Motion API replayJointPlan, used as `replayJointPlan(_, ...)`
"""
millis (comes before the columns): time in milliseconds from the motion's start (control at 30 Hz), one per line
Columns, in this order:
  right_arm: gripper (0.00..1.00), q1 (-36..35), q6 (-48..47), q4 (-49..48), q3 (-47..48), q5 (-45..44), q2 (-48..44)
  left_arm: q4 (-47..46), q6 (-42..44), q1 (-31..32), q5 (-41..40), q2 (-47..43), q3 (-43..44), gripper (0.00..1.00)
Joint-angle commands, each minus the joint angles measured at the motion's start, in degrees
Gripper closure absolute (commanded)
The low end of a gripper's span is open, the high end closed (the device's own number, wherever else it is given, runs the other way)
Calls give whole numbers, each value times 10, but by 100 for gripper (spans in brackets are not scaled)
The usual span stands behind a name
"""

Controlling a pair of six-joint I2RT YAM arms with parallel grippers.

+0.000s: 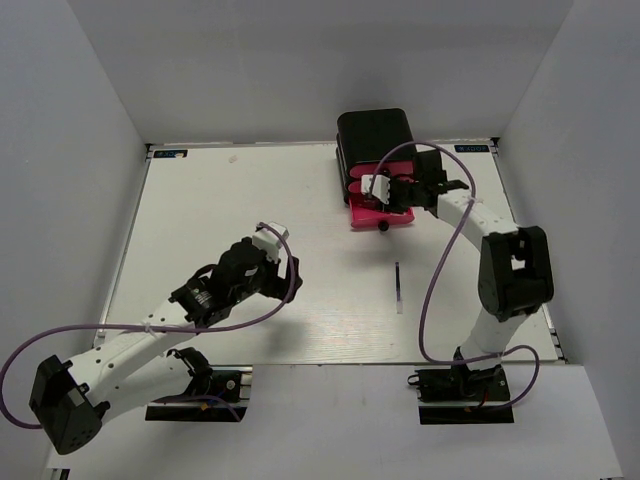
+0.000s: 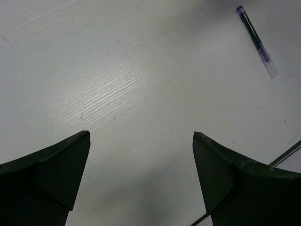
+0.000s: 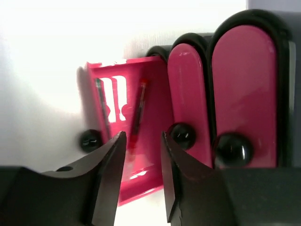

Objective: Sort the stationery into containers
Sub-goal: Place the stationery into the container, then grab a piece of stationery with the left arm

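Reaching far right with right gripper (image 3: 143,137) slightly parted, empty, over pulled-out pink drawer (image 3: 155,89); crouching near left with left gripper (image 2: 141,134) spread wide.

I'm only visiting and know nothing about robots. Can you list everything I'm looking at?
cabinet: one, glossy black, far side of the table.
open drawer: one, pink, black knob, lowest.
shut drawers: two, pink, black knobs, above it.
red pen: one, in the open drawer.
dark pen: one, beside it.
purple pen: one, on the table.
table: one, white.
left gripper: black, open, empty.
right gripper: black, open, at the open drawer.
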State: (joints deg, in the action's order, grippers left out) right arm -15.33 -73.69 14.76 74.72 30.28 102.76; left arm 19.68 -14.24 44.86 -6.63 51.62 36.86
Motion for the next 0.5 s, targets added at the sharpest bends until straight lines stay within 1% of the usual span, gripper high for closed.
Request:
replayJointPlan(0, 59, 7, 100, -36, -37, 28, -117, -37, -18, 2, 20, 13, -8, 1)
replayJointPlan(33, 62, 7, 128, -67, -49, 24, -136, -46, -18, 2, 38, 25, -8, 1)
replayJointPlan(67, 73, 10, 242, -108, -106, 6, -196, -73, -25, 2, 61, 32, -13, 5)
replayJointPlan(100, 80, 10, 295, -131, -126, -27, -216, -89, -25, 2, 74, 42, -14, 11)
replayJointPlan(133, 88, 12, 353, -200, -182, -81, -237, -104, -35, 2, 83, 70, -14, 17)
replayJointPlan(167, 94, 11, 482, -211, -217, -161, -254, -115, -41, 14, 83, 94, 8, 24)
replayJointPlan(200, 100, 12, 568, -214, -226, -181, -300, -120, -50, 14, 127, 121, 23, 41)
replayJointPlan(233, 100, 13, 590, -159, -240, -183, -309, -120, -57, 14, 146, 152, 41, 50)
replayJointPlan(267, 100, 20, 622, -129, -244, -182, -328, -120, -63, 24, 162, 183, 79, 60)
replayJointPlan(300, 100, 21, 644, -108, -247, -175, -338, -120, -68, 29, 196, 243, 98, 72)
replayJointPlan(333, 100, 29, 649, -56, -253, -156, -353, -120, -80, 37, 204, 270, 133, 74)
replayJointPlan(367, 100, 33, 653, -45, -264, -155, -360, -120, -86, 58, 204, 293, 149, 74)
replayJointPlan(400, 87, 36, 666, -36, -271, -156, -367, -120, -91, 69, 204, 328, 163, 74)
replayJointPlan(433, 62, 45, 667, -28, -284, -160, -397, -120, -104, 80, 194, 342, 177, 74)
replayJointPlan(467, 44, 52, 669, -29, -291, -160, -409, -120, -110, 91, 183, 355, 200, 72)
